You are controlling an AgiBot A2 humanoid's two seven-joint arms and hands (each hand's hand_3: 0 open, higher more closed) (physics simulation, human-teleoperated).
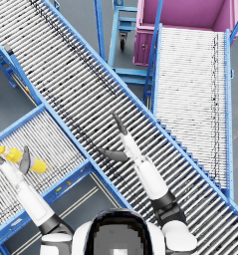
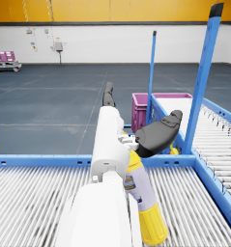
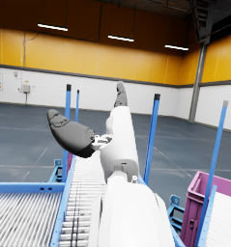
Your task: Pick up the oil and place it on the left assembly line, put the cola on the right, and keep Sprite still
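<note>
The oil bottle (image 1: 37,165), yellow with a pale label, lies on its side on the rollers of the left conveyor (image 1: 58,142). My left hand (image 1: 13,164) hovers over it with fingers straight and the thumb spread across the bottle, not closed around it. In the left wrist view the oil bottle (image 2: 142,195) runs under my forearm and palm, while the left hand (image 2: 151,135) stays spread. My right hand (image 1: 121,144) is open above the long diagonal conveyor (image 1: 80,84), holding nothing; the right hand (image 3: 88,135) shows the same. No cola or Sprite is in view.
A pink bin (image 1: 190,15) stands at the far end of the right conveyor (image 1: 190,99). Blue rails (image 1: 65,130) edge each line, and blue posts (image 2: 204,82) rise beside the left conveyor. Dark floor shows between the lines.
</note>
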